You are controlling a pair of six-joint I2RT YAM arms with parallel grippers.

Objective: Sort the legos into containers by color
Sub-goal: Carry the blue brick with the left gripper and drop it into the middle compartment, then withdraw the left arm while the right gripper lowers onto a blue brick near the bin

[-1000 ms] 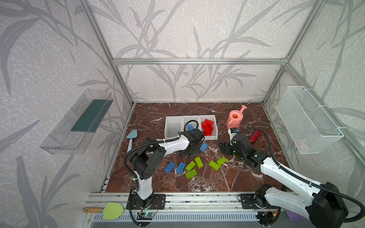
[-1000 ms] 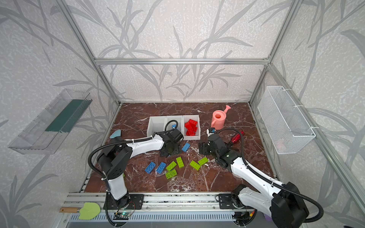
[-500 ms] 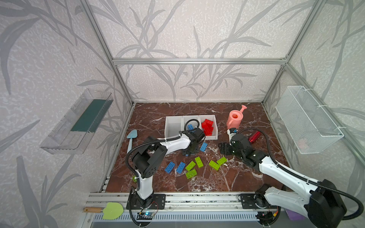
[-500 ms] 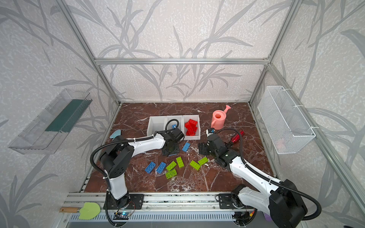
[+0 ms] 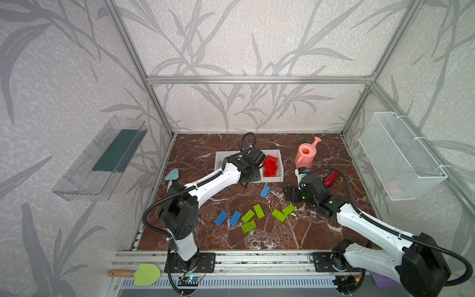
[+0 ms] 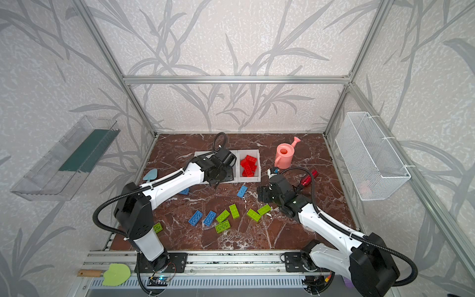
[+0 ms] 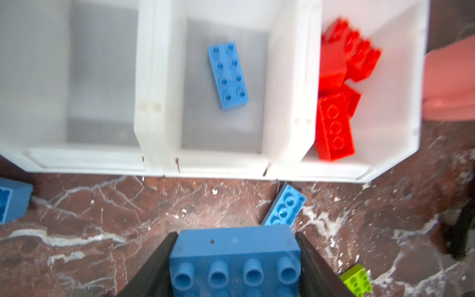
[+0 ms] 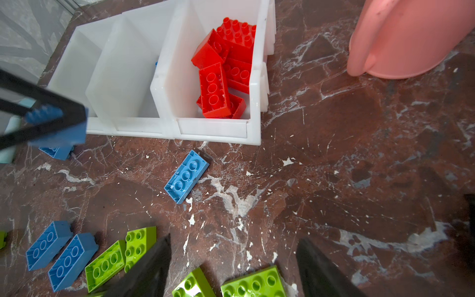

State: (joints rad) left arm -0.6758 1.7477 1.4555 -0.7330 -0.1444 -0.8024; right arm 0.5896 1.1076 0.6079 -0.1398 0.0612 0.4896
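While left jaws pinch half-cropped blue lego (image 7: 235, 259), right jaws stand spread; overhead, left arm (image 5: 213, 182) hides middle container (image 7: 221, 162)

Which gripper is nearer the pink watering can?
Right. The right gripper hangs open over the green bricks, just in front of the watering can. The left gripper, shut on a blue brick, is before the middle bin, farther off.

Both top views looked steeply down from high up, well back from the front of the containers (image 5: 220, 160). Both wrist cameras looked down from near that front. All four views shared the containers.
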